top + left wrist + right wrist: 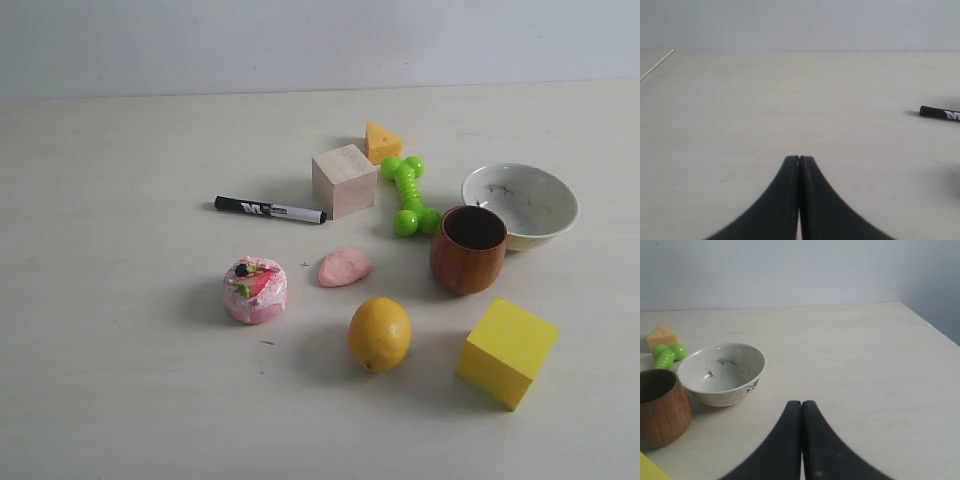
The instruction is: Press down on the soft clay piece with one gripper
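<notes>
lying clear on the counter (120,400), clay (345,267) is open from above. left claw (799,158) and right claw (801,402) both pinched closed, empty: blunt tips, likely for pressing.

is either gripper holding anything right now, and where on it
Nothing is held. The left gripper and the right gripper each have their fingers shut together on nothing; the soft clay piece lies untouched.
</notes>
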